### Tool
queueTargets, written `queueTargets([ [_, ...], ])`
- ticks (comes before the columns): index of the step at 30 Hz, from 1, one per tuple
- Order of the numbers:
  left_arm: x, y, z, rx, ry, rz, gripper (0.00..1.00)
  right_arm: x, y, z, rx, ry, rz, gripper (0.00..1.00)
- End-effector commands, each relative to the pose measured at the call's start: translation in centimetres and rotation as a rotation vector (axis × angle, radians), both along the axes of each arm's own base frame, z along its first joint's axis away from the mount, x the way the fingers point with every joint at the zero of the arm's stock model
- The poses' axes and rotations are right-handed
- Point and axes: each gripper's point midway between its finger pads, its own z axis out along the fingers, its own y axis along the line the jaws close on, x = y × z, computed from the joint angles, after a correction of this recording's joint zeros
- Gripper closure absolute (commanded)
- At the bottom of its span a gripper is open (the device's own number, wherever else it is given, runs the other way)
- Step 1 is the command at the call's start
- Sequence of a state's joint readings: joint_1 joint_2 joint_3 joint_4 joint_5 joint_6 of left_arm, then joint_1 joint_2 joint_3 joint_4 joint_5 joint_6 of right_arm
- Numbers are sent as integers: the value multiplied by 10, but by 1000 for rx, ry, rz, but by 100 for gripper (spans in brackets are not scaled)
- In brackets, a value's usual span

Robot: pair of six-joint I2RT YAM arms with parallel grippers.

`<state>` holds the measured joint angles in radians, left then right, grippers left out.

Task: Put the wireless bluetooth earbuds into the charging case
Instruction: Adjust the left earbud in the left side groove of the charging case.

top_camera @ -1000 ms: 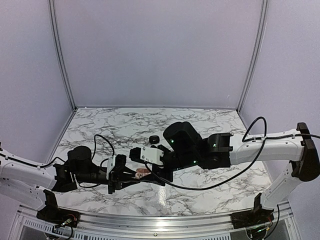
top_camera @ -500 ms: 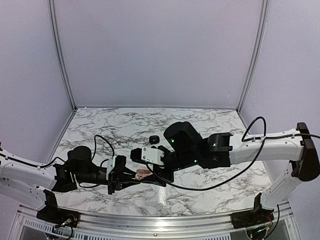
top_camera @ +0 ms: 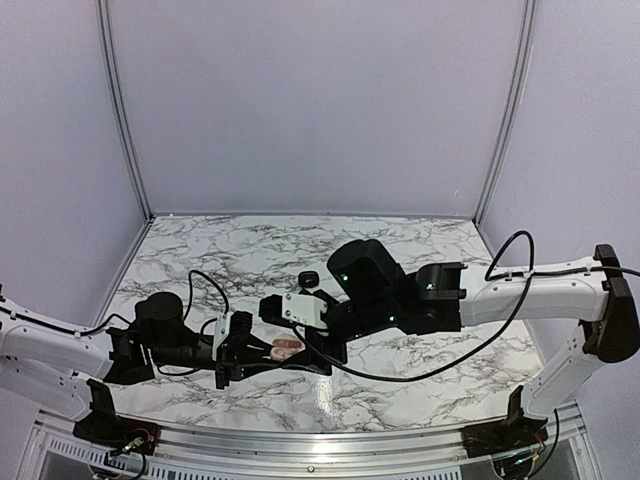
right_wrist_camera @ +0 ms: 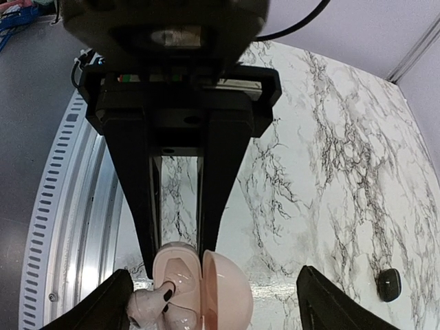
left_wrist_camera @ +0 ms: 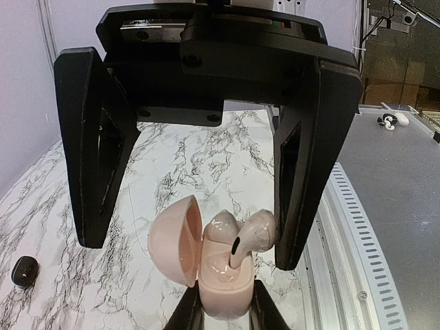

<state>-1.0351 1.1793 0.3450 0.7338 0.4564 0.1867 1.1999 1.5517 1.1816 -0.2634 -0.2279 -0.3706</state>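
The charging case (left_wrist_camera: 223, 292) is pale pink, lid open, and held upright between my left gripper's (left_wrist_camera: 225, 313) shut fingers. One pale pink earbud (left_wrist_camera: 221, 227) sits in its well. The second earbud (left_wrist_camera: 256, 234) leans tilted, stem in the other well, head against one finger of my right gripper (left_wrist_camera: 192, 244). The right gripper is open wide and straddles the case. In the right wrist view the case (right_wrist_camera: 206, 292) and the tilted earbud (right_wrist_camera: 148, 306) lie between its spread fingertips (right_wrist_camera: 120, 302). From above, the case (top_camera: 287, 347) sits where both grippers meet.
A small black rounded object (top_camera: 310, 277) lies on the marble table (top_camera: 250, 250) beyond the grippers, also in the left wrist view (left_wrist_camera: 24, 270) and the right wrist view (right_wrist_camera: 388, 284). The table's metal front rail (top_camera: 300, 440) is close in front of the case.
The right arm has shifted slightly to the left over the case. The left arm still holds the case in the same place.
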Motion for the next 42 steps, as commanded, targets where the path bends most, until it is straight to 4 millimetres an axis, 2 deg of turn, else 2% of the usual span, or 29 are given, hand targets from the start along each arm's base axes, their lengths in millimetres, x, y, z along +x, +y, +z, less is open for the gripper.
queueTargets([
  [1, -2, -6, 18, -49, -36, -27, 100, 7, 6, 20, 41, -20, -11, 18],
  [12, -5, -7, 17, -47, -33, -43, 100, 15, 10, 20, 41, -48, -34, 18],
  [31, -5, -9, 19, -49, -35, -55, 100, 16, 23, 26, 76, -25, -20, 17],
  [42, -9, -9, 26, -67, -43, -74, 100, 22, 21, 35, 127, 26, -11, 17],
])
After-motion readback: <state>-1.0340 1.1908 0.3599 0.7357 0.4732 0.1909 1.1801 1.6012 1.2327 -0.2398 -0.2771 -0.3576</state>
